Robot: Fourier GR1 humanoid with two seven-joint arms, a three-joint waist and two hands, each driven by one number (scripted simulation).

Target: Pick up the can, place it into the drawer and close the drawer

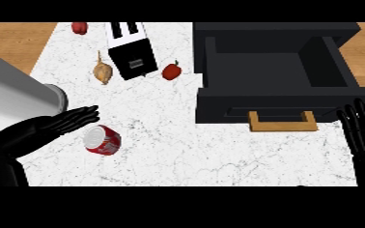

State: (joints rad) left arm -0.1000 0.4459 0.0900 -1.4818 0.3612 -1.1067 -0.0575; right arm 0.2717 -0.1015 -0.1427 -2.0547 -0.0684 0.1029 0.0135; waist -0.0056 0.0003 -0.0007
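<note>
White marble counter (214, 149) over wooden floor (25, 38).

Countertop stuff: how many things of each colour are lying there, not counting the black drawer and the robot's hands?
Red: 3, the can, a pepper, a small item at the back
Tan: 1, an onion
Black and white: 1, a toaster
Total: 5

Glossy metal can (103, 140), veined white marble counter (214, 149), matt black drawer (274, 72) with wooden handle (282, 121).

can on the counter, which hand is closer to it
Left. The left hand lies open right beside the can, fingertips just above it. The right hand is far across the counter, by the drawer.
</note>
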